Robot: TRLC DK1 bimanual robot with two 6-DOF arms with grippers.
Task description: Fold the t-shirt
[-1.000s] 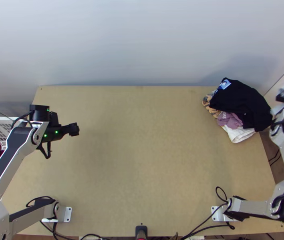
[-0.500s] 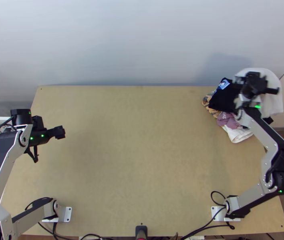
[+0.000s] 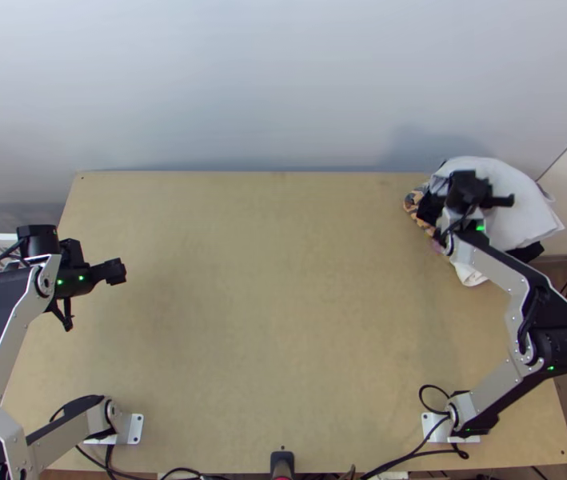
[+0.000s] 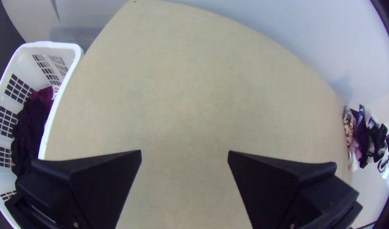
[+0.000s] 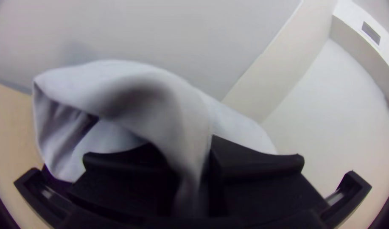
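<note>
The white t-shirt (image 3: 515, 200) lies bunched over the clothes pile at the table's far right corner, with my right gripper (image 3: 487, 196) above it. In the right wrist view my right gripper (image 5: 202, 157) is shut on a fold of the white t-shirt (image 5: 118, 91), which bulges up and hangs over the fingers. My left gripper (image 3: 115, 272) stays over the table's left side. Its fingers are wide apart with bare table between them in the left wrist view, where my left gripper (image 4: 184, 154) stands open.
Under the t-shirt, a pile of clothes (image 3: 415, 204) with camouflage, black and white parts sits at the far right corner. A white basket (image 4: 58, 110) holding dark clothes stands beyond the table's left edge. The tabletop (image 3: 283, 304) stretches between the arms.
The right gripper has come in from beyond the right edge to above the pile, carrying the white t-shirt leftward. The left gripper has shifted a little to the left.
</note>
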